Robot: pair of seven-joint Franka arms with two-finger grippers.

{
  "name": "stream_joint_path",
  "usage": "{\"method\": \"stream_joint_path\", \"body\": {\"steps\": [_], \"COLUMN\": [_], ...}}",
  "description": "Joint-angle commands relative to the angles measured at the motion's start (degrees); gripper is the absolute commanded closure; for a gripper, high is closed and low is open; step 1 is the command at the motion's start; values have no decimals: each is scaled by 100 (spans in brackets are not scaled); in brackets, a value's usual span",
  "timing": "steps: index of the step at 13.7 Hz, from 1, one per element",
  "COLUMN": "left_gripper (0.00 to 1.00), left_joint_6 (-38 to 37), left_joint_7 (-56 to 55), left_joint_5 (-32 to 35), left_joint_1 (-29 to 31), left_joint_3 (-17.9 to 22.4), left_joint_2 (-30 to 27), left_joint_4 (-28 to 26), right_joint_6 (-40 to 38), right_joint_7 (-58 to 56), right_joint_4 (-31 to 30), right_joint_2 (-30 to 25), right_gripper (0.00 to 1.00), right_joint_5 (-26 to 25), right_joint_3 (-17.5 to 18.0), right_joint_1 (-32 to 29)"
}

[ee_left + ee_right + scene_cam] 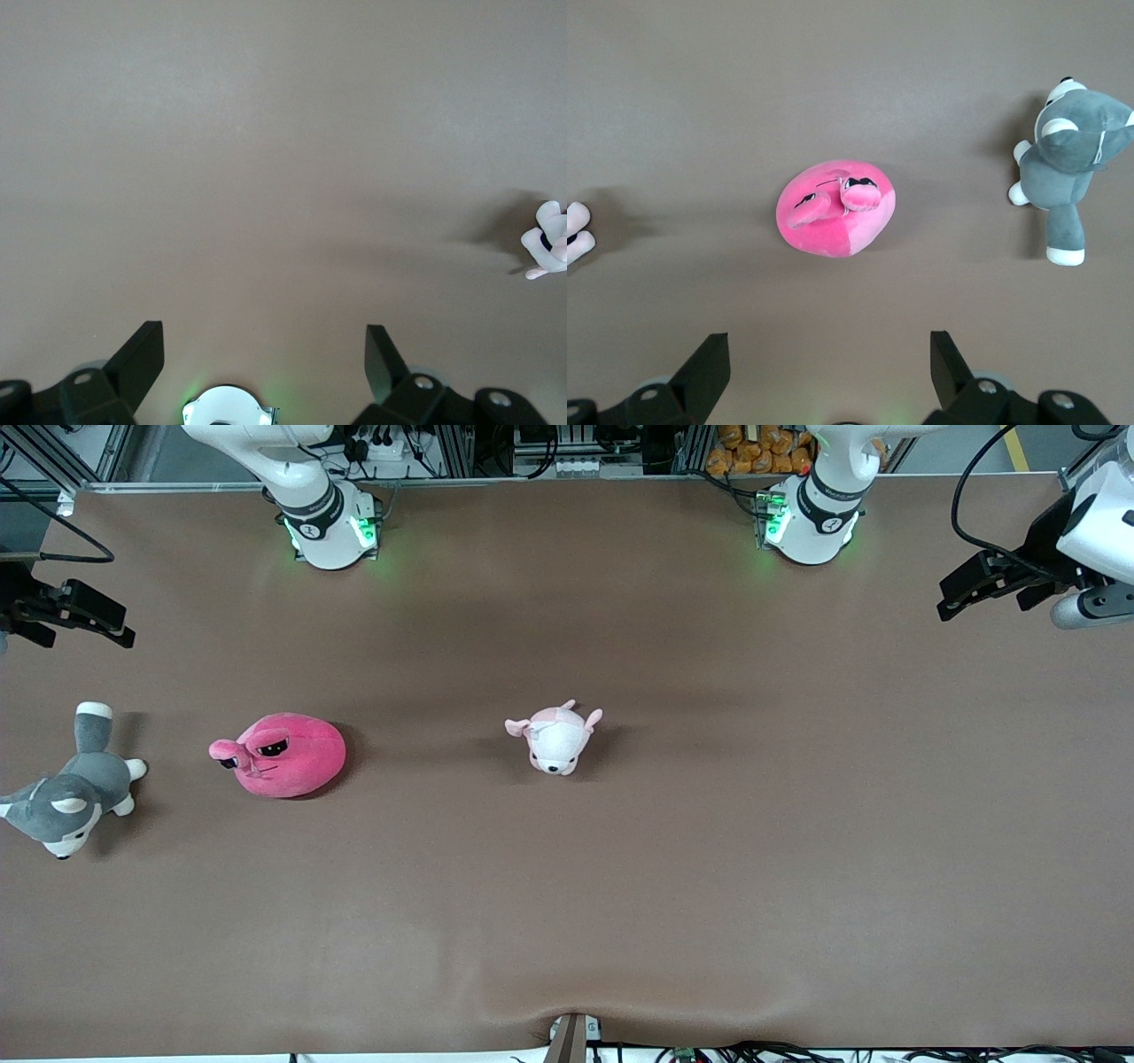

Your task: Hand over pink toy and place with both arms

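Observation:
The pink toy [283,755], a round hot-pink plush with two stalk eyes, lies on the brown table toward the right arm's end, between a husky plush and a puppy plush. It also shows in the right wrist view [835,208]. My right gripper [120,624] is open and empty, up in the air over the table's edge at the right arm's end, apart from the toy; its own view shows it too [830,372]. My left gripper [946,600] is open and empty, up over the left arm's end of the table, and also shows in the left wrist view [266,363].
A grey-and-white husky plush [71,793] lies at the right arm's end, also in the right wrist view [1067,159]. A pale pink-and-white puppy plush [556,737] lies mid-table; its edge shows in the left wrist view [549,241]. The left arm's base [226,409] shows too.

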Motion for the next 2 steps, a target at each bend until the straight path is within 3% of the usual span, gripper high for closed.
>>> {"method": "stream_joint_path", "body": {"steps": [1,2], "left_gripper": [0,0], "left_joint_6": [-176,-211], "left_joint_7": [116,125], "left_joint_5": [104,96], "left_joint_1": [83,83], "left_joint_3": [-61,-53], "left_joint_2": [89,89], "left_joint_4": [234,287], "right_joint_6": [-51,-51], "right_joint_7": [94,94], "right_joint_4": [-6,-6], "right_joint_2": [-20,-20], "right_gripper": [0,0], "right_joint_5": [134,161], "right_joint_3": [5,5], "right_joint_1": [-42,-33]}}
